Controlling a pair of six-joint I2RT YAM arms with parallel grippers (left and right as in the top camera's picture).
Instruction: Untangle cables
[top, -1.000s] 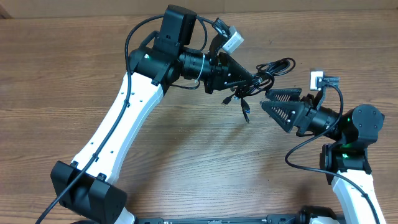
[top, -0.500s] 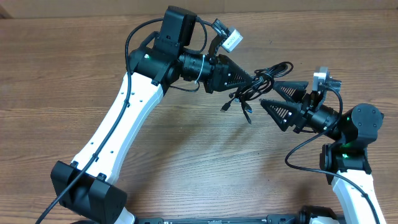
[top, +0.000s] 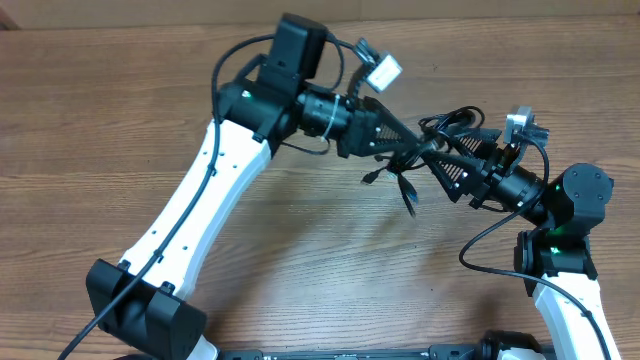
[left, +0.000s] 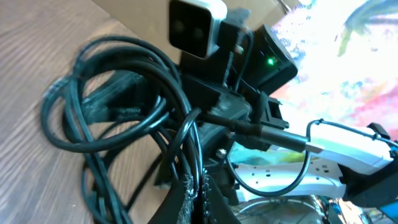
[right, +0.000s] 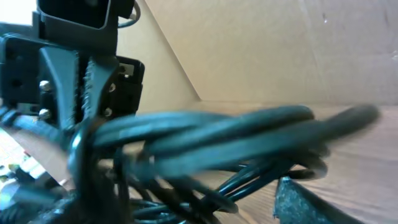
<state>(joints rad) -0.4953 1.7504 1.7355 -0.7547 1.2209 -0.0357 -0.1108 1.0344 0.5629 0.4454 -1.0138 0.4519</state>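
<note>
Currently the left gripper (top: 414, 143) is clenched on the bunch of thin black looped cables (top: 432, 128), and the right gripper (top: 440, 156), jaws spread around loops just beyond those fingertips, probably needs to close on the bunch and hold it while the left one lets go.

My left pincer (top: 418, 147) and right pincer (top: 452, 160) meet nearly tip to tip above the table (top: 90, 130). The cables (top: 455, 118) fill what gap there is. Clamped in the left pincer, they run across between the right one's spread fingers (right: 305, 202), so nothing else can pass there. Loose plug ends (top: 405, 190) hang just under the left pincer on its near side. My left arm (top: 205, 195) slants from the near-left corner to the far middle and bars the way across. Bare wood lies wide to its left, and also between both arms towards the near edge. My right arm (top: 560, 250) blocks the right side.
</note>
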